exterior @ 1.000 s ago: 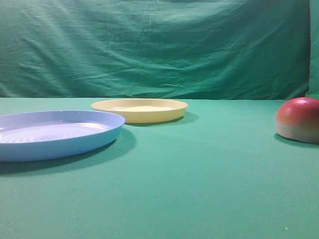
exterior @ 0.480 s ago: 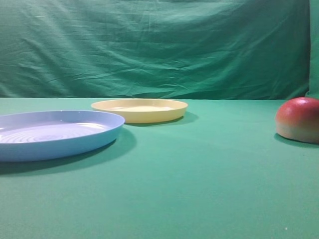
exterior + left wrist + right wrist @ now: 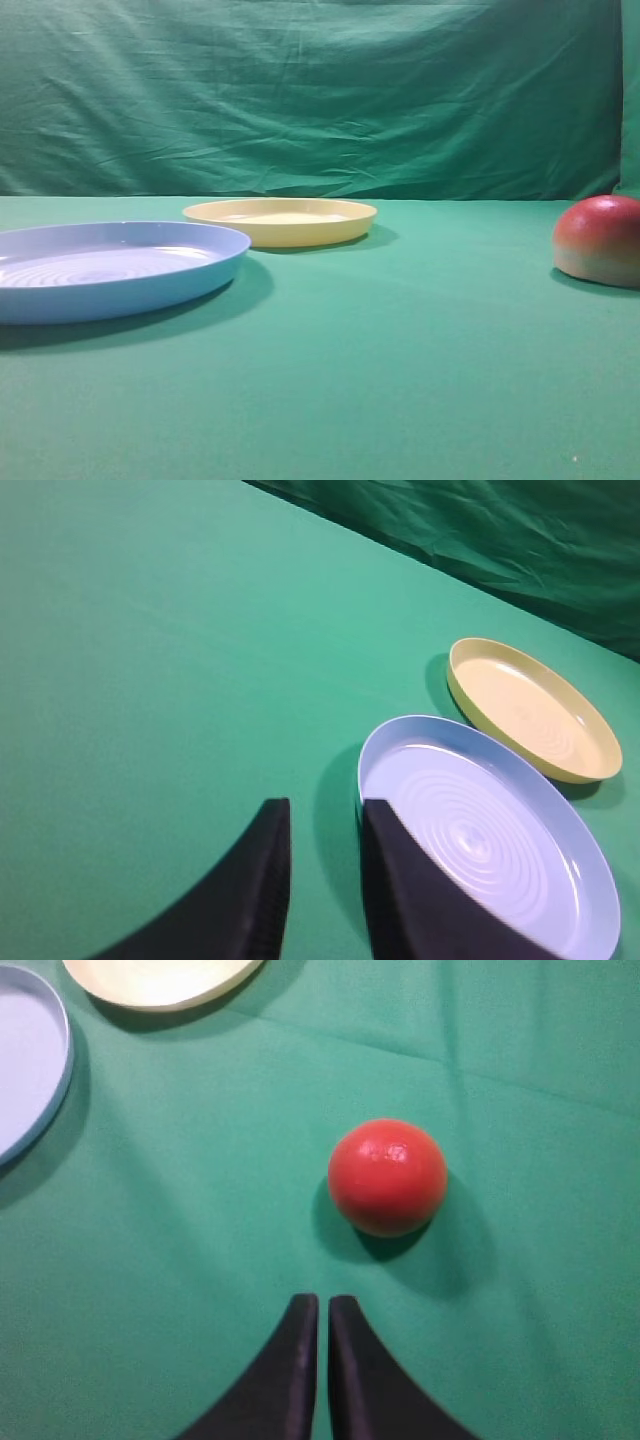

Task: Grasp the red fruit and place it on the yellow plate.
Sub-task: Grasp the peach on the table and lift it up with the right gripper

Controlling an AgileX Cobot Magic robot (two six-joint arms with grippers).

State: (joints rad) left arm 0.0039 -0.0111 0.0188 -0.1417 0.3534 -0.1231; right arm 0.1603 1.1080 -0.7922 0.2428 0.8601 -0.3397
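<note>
The red fruit (image 3: pixel 598 240) sits dome-up on the green cloth at the right edge of the high view. In the right wrist view the fruit (image 3: pixel 387 1175) lies a short way ahead of my right gripper (image 3: pixel 323 1305) and slightly to its right; that gripper is shut and empty. The yellow plate (image 3: pixel 280 222) rests empty toward the back left, and it also shows in the left wrist view (image 3: pixel 530 708) and at the top of the right wrist view (image 3: pixel 160 980). My left gripper (image 3: pixel 326 815) hangs open over bare cloth beside the blue plate, holding nothing.
A larger light-blue plate (image 3: pixel 110 270) with concentric ridges lies in front of and left of the yellow one, close to my left fingers (image 3: pixel 400 880). A green cloth backdrop (image 3: pixel 320 90) closes the far side of the table.
</note>
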